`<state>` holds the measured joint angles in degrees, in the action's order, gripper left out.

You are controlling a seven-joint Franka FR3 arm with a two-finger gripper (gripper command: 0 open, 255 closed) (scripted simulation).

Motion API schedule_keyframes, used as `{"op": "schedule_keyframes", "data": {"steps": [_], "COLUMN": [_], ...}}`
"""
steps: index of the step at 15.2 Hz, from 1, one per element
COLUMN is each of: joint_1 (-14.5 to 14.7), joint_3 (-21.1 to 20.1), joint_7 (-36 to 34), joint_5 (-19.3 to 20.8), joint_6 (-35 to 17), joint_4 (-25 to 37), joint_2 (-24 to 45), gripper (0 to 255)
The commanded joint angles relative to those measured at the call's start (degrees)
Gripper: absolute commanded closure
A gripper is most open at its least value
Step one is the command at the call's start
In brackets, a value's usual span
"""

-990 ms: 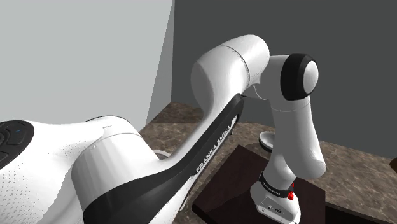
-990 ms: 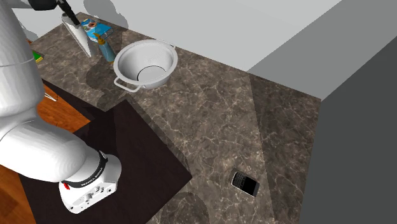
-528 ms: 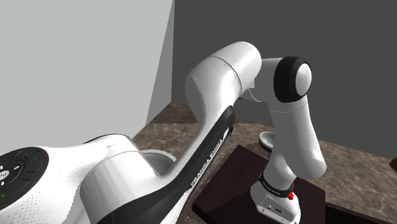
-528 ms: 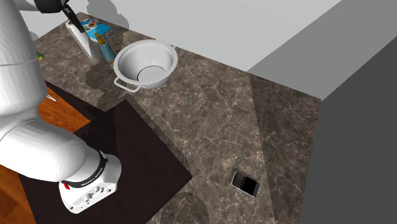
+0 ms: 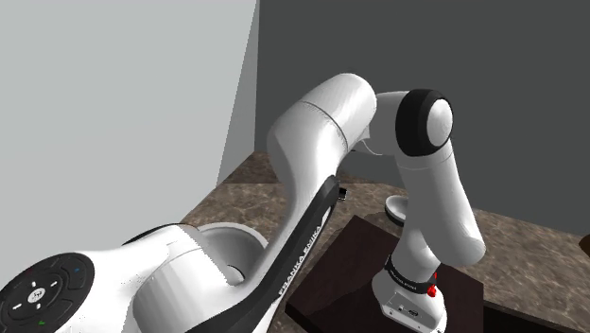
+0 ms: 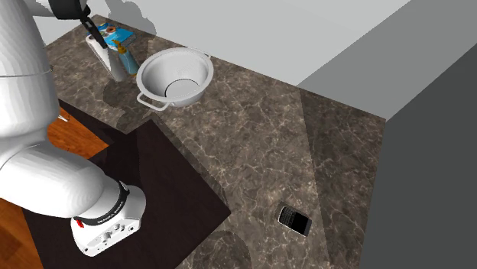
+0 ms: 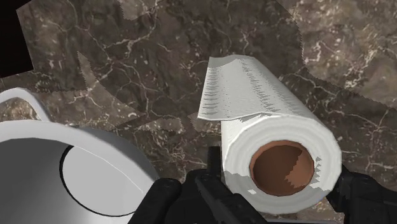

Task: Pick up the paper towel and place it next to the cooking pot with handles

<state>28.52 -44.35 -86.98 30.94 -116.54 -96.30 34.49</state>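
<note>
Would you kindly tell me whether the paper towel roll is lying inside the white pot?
No, the paper towel roll is clasped between the jaws, outside the white pot, with the dark marbled counter behind it.

white paper towel with a brown core; black gripper; pale grey-white pot; countertop — dark brown marbled, light veins; black phone at the pot's five o'clock.

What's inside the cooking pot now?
Nothing: the pot is bare down to its flat bottom; its rim hides part of the near inner wall. The paper towel sits clasped between the fingers.
</note>
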Motion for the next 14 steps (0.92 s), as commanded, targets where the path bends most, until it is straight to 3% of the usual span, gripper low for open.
{"op": "schedule_keyframes", "data": {"steps": [1, 12, 13, 14], "joint_1": [0.4, 1.0, 1.0, 1.0], "joint_3": [0.5, 1.5, 1.5, 1.5], "joint_7": [-0.5, -1.4, -1.4, -1.4], "joint_5": [0.7, 2.0, 2.0, 2.0], "joint_6": [-1.1, -3.0, -3.0, -3.0], "joint_4": [-0.3, -1.0, -1.0, -1.0], "joint_2": [0.9, 2.5, 2.5, 2.5], "gripper": [255, 255, 0, 0]}}
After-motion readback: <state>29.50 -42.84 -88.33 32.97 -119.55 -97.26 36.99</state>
